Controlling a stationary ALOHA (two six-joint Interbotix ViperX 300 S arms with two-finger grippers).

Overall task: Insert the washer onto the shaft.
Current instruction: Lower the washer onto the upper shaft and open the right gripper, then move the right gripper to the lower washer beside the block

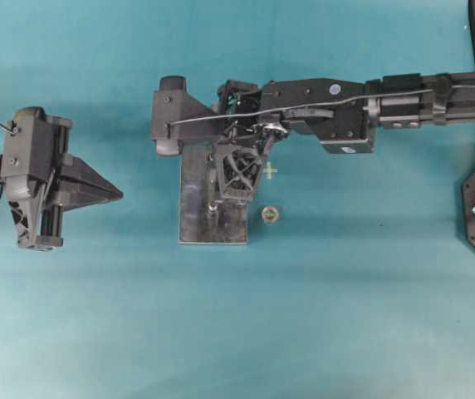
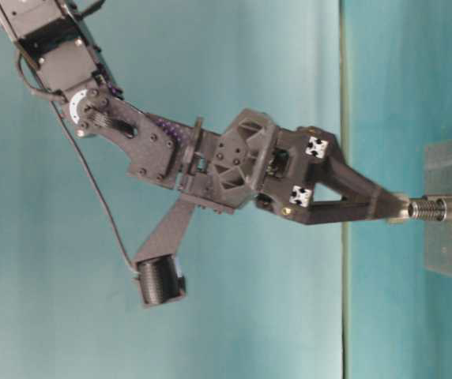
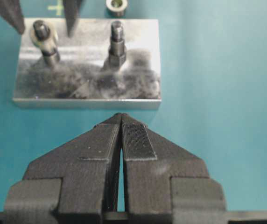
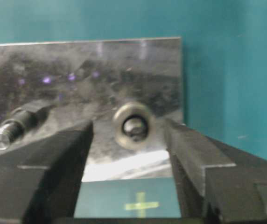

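Note:
A metal plate [image 1: 196, 224] carries two upright threaded shafts. The pale washer [image 4: 133, 125] sits ringed around the top of one shaft [image 3: 49, 53]. It also shows in the left wrist view [image 3: 44, 36]. My right gripper [image 4: 129, 124] is open. Its fingers [image 4: 54, 154] stand on either side of the washer without touching it. In the table-level view the right gripper [image 2: 396, 208] is at the end of the shaft [image 2: 439, 209]. My left gripper [image 1: 119, 195] is shut and empty, left of the plate, and its tips [image 3: 121, 116] point at the plate's edge.
The second shaft [image 3: 117, 44] stands bare on the plate, also seen in the right wrist view [image 4: 17, 127]. A small metal nut [image 1: 270, 214] lies on the teal table just right of the plate. A yellow cross mark [image 1: 270, 171] is on the table.

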